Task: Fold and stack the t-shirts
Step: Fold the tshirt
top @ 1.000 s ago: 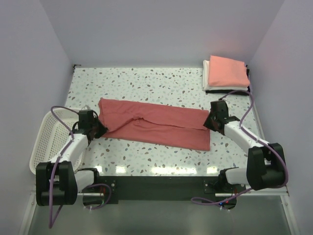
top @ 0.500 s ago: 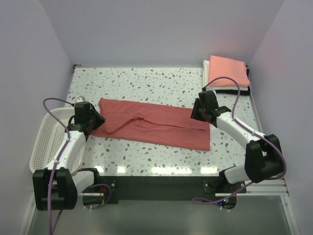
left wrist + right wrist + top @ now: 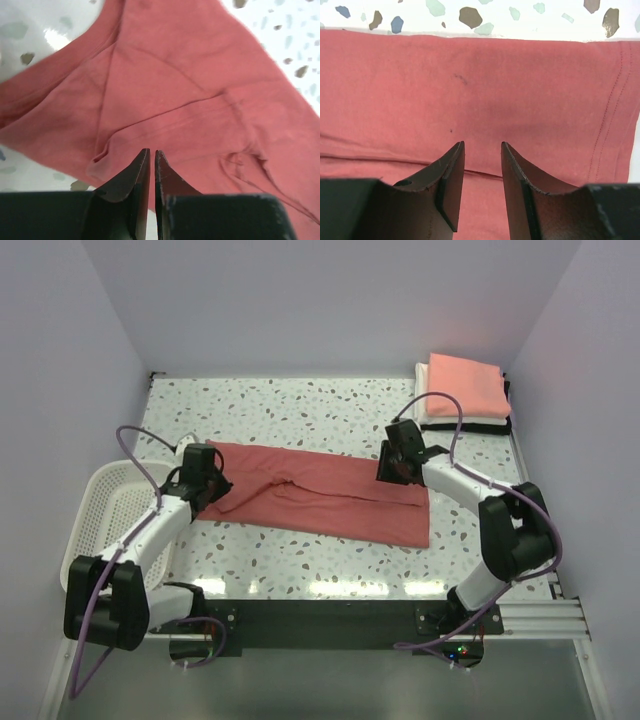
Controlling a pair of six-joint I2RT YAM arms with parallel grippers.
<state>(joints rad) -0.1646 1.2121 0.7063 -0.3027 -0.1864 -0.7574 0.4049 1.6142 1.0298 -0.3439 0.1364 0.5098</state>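
Observation:
The dusty brick-red t-shirt (image 3: pixel 320 495) lies folded lengthwise across the middle of the table. My left gripper (image 3: pixel 213 480) hovers over its left end with the jaws shut and nothing between them; in the left wrist view (image 3: pixel 152 152) the tips point at a sleeve fold of the shirt (image 3: pixel 190 85). My right gripper (image 3: pixel 392 468) is over the shirt's right end near its far edge. In the right wrist view (image 3: pixel 482 145) it is open and empty above the cloth (image 3: pixel 495 85). A folded salmon-pink shirt (image 3: pixel 462 388) tops a white one and a black one at the back right.
A white mesh basket (image 3: pixel 95 520) stands at the table's left edge beside the left arm. Lilac walls close in the table on the left, back and right. The table (image 3: pixel 300 405) is speckled white terrazzo.
The left gripper moved slightly away from me over the shirt's left end. The right gripper moved left and away from me along the shirt's right end. The shirt has not visibly shifted.

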